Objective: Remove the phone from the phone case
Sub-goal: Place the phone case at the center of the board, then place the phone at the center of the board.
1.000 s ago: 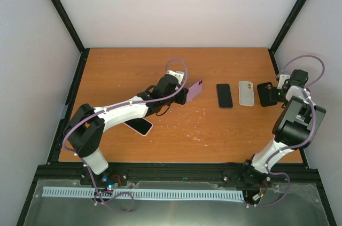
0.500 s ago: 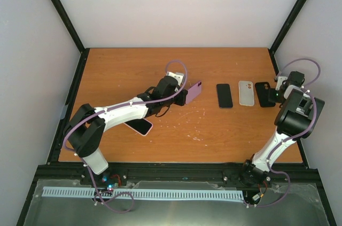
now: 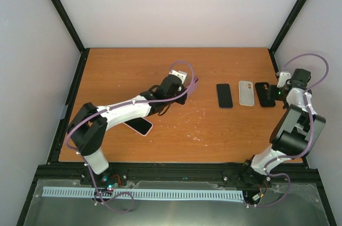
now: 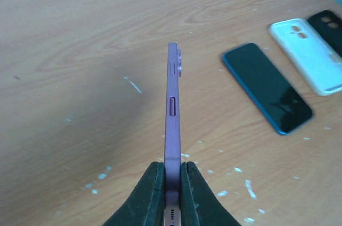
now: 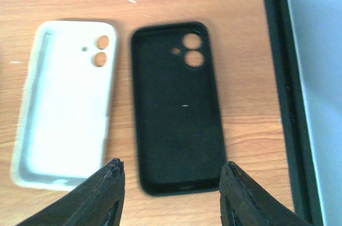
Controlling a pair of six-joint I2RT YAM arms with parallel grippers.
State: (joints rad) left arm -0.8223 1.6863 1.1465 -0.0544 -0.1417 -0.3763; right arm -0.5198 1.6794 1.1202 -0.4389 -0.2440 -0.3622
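Observation:
My left gripper (image 3: 180,91) is shut on the bottom end of a purple phone (image 3: 192,83) and holds it edge-on above the table. In the left wrist view the fingers (image 4: 155,194) clamp the purple phone (image 4: 172,103) on both faces; I cannot tell whether a case is on it. My right gripper (image 3: 278,93) is open and empty at the near end of an empty black case (image 3: 263,93) that lies flat. In the right wrist view the black case (image 5: 176,106) lies inside up just beyond my open gripper (image 5: 172,194).
An empty white case (image 3: 246,93) (image 5: 67,111) and a dark phone (image 3: 224,95) (image 4: 267,95) lie left of the black case. Another phone with a pale rim (image 3: 140,126) lies under the left arm. The table's black right rail (image 5: 283,76) runs close beside the black case.
The right gripper has laid the black case flat on the table, let go and drawn back slightly. The left gripper has turned the purple phone only slightly.

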